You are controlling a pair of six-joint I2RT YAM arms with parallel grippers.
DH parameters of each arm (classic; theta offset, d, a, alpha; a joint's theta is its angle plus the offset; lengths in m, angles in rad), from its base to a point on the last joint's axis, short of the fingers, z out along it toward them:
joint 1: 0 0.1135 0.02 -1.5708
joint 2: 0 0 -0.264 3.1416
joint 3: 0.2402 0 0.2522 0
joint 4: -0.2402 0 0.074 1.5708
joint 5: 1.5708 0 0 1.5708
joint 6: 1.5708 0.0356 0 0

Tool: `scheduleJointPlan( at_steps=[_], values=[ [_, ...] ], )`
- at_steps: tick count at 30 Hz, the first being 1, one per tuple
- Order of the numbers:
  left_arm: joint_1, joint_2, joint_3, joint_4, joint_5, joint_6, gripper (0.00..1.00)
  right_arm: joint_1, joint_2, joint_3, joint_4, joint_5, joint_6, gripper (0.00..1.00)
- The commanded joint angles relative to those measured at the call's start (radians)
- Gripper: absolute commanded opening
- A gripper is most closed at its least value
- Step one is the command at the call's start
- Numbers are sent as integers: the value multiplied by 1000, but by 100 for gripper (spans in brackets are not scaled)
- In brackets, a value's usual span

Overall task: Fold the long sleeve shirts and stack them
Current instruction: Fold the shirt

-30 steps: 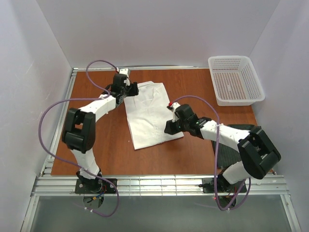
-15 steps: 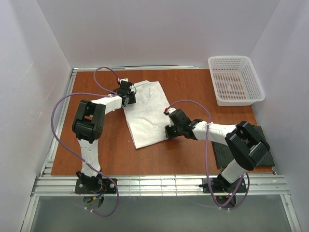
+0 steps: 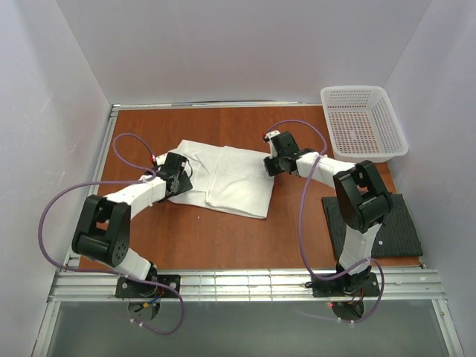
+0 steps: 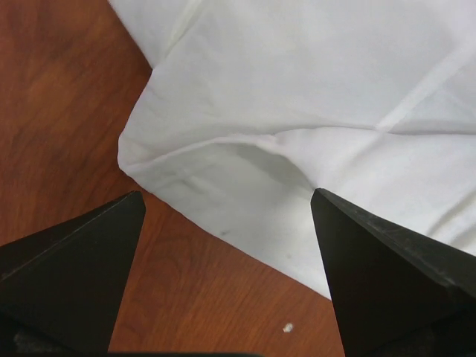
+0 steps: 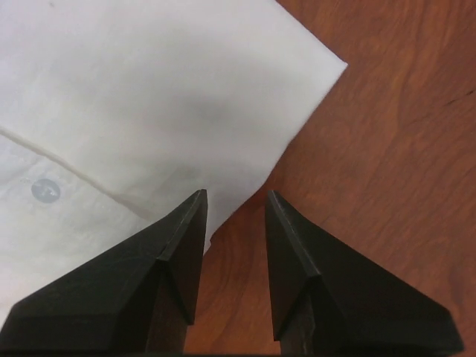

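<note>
At the left, my left end effector [image 4: 227,195] sits low over the desk [image 3: 245,238] with its jaws spread wide and nothing between them. The left short end of the white shirt [image 3: 230,182] lies straight ahead of it, a soft rolled fold of cloth facing into the gap and just short of my fingertips [image 4: 119,223]. The shirt rests flat in the middle of the desk, part folded. Its long axis runs across from left to right, dipping a little toward me on the right, so it spans the stretch between my two arms. My right end effector [image 5: 235,195] hovers at the shirt's far right corner. Its jaws are drawn close with a narrow gap, and the cloth's edge crosses under that gap, though I see nothing pinched. Each arm therefore has its own end of the shirt within reach, and I judge the next fold turns on that: the left takes the short end before it, the right the corner below it. The dark charcoal mat [image 3: 405,230] lies well apart at the right, beside my right arm.
</note>
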Motion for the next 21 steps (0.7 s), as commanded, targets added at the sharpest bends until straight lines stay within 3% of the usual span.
scheduleJointPlan(
  at_steps=[1, 4, 5, 7, 8, 13, 17, 21],
  values=[
    [-37, -144, 12, -40, -16, 30, 87, -4, -71, 47, -84, 12, -38, 30],
    [-183, -214, 57, -39, -59, 86, 88, -4, -199, -37, -84, 2, 34, 39],
    [-261, -223, 64, -34, -54, 95, 88, -6, -269, -65, -82, -2, 57, 50],
    [-342, -228, 84, -22, -63, 121, 88, -26, -343, -157, -82, -19, 123, 57],
    [-387, -222, 92, -17, -83, 126, 87, -35, -413, -186, -82, -40, 145, 67],
    [-712, -25, 212, -11, -181, 143, 82, -138, -648, -379, -107, -59, 274, 91],
    [-856, 170, 334, -10, -286, 226, 78, -188, -771, -453, -142, -53, 318, 98],
    [-916, 307, 413, 12, -315, 315, 75, -216, -855, -520, -150, -54, 355, 98]
  ],
)
